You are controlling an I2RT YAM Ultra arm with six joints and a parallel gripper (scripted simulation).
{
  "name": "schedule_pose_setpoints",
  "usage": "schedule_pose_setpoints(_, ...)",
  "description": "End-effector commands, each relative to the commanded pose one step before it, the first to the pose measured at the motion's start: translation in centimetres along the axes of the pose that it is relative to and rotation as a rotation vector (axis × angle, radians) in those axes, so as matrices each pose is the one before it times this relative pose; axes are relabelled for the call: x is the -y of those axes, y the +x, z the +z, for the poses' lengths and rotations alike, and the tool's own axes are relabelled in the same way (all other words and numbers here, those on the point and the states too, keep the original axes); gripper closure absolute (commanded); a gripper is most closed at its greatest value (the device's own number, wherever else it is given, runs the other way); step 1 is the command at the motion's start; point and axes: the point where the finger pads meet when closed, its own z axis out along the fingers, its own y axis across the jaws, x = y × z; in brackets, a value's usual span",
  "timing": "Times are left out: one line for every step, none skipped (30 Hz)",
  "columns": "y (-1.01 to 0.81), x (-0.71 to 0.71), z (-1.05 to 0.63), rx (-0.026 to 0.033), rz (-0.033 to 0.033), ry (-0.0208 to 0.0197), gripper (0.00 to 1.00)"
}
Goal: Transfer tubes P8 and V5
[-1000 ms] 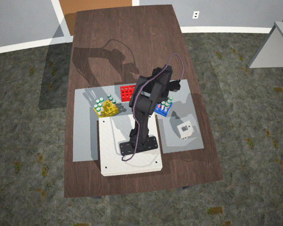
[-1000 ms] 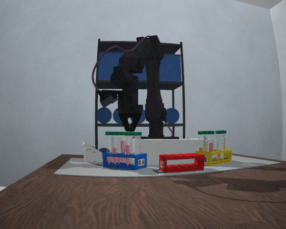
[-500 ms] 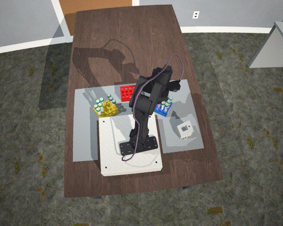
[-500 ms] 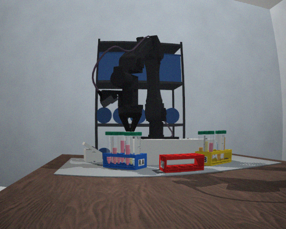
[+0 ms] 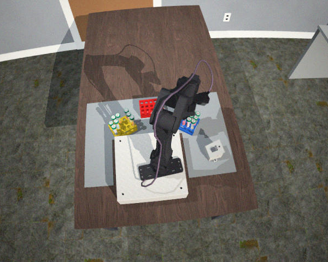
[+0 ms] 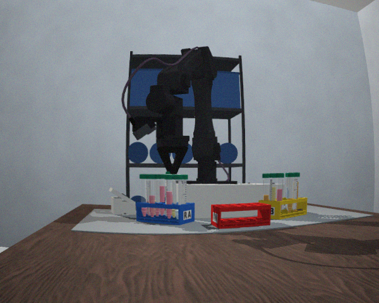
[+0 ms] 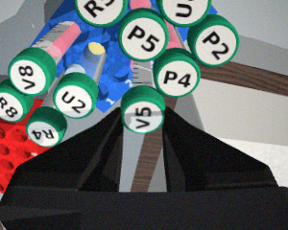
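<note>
Tube V5 (image 6: 167,172) (image 7: 143,112): cap at centre of the wrist frame, beside P4 (image 7: 177,77). Claw (image 6: 173,172) (image 7: 142,117): clenched on that cap, 2 fingers. Handling, judged: light, stiff, possibly slippery; grip the cap's sides, keep upright, avoid neighbouring caps

Shelf rack, dark-framed (image 6: 242,137), against the wall behind the table; upper bay occupied by a large blue box (image 6: 225,89), blue round-ended objects (image 6: 138,152) in the row below. Wall, pale blue-grey (image 5: 181,17) (image 6: 69,81), with white baseboard (image 5: 257,34). Outlet plate, white, two dark sockets (image 5: 227,17), mounted on that wall. Panel, orange-brown (image 5: 110,6), set between white upright trims (image 5: 69,21). Furniture piece, pale grey, angular (image 5: 305,60), standing on the floor at the top view's right edge; kind cannot be told. Floor, mottled dark grey-green (image 5: 285,121), with scattered rusty-brown and green patches.
</note>
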Motion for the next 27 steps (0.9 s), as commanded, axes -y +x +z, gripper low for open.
schedule_pose_setpoints(-0.735, -0.267, -2.187, 0.03400, 0.00706, -0.03362, 1.00)
schedule_pose_setpoints(-0.025, 0.019, -0.101, 0.00003, 0.00023, 0.00002, 1.00)
schedule_pose_setpoints(-0.014, 0.011, -0.101, 0.00003, -0.00025, 0.00002, 1.00)
schedule_pose_setpoints(-0.005, 0.005, -0.101, 0.00002, -0.00062, 0.00002, 1.00)
schedule_pose_setpoints(-0.003, 0.005, -0.101, 0.00002, -0.00014, 0.00001, 1.00)
schedule_pose_setpoints(0.028, -0.017, -0.101, -0.00001, -0.00079, 0.00000, 1.00)
schedule_pose_setpoints(0.073, -0.057, -0.100, -0.00005, -0.00257, -0.00002, 1.00)
schedule_pose_setpoints(0.039, -0.027, -0.101, -0.00003, -0.00108, -0.00002, 1.00)
schedule_pose_setpoints(0.015, -0.009, -0.101, -0.00002, -0.00012, -0.00001, 1.00)
schedule_pose_setpoints(0.014, -0.009, -0.101, -0.00002, -0.00011, -0.00001, 1.00)
schedule_pose_setpoints(0.013, -0.008, -0.101, -0.00001, -0.00010, -0.00001, 1.00)
schedule_pose_setpoints(0.013, -0.006, -0.101, -0.00001, -0.00009, -0.00001, 1.00)
schedule_pose_setpoints(0.013, -0.004, -0.101, -0.00001, -0.00009, -0.00001, 1.00)
schedule_pose_setpoints(0.013, -0.004, -0.101, -0.00001, -0.00008, -0.00001, 1.00)
schedule_pose_setpoints(0.000, 0.000, 0.000, 0.00000, 0.00000, 0.00000, 1.00)
schedule_pose_setpoints(0.000, 0.000, 0.000, 0.00000, 0.00000, 0.00000, 1.00)
schedule_pose_setpoints(0.008, -0.007, -0.101, -0.00001, -0.00007, 0.00000, 1.00)
schedule_pose_setpoints(0.004, -0.010, -0.100, -0.00001, -0.00007, -0.00001, 1.00)
schedule_pose_setpoints(0.000, -0.015, -0.100, 0.00000, -0.00006, -0.00001, 1.00)
schedule_pose_setpoints(-0.002, -0.016, -0.100, -0.00001, -0.00006, -0.00001, 1.00)
schedule_pose_setpoints(-0.002, -0.016, -0.100, -0.00001, -0.00006, -0.00001, 1.00)
schedule_pose_setpoints(-0.003, -0.016, -0.100, 0.00000, -0.00006, -0.00001, 1.00)
schedule_pose_setpoints(-0.002, -0.015, -0.101, 0.00000, -0.00005, -0.00001, 1.00)
schedule_pose_setpoints(-0.001, -0.012, -0.101, -0.00001, -0.00005, -0.00001, 1.00)
schedule_pose_setpoints(0.001, -0.009, -0.101, 0.00000, -0.00004, 0.00000, 1.00)
schedule_pose_setpoints(0.003, -0.006, -0.101, 0.00000, -0.00004, 0.00000, 1.00)
schedule_pose_setpoints(0.004, -0.003, -0.101, 0.00000, -0.00003, 0.00000, 1.00)
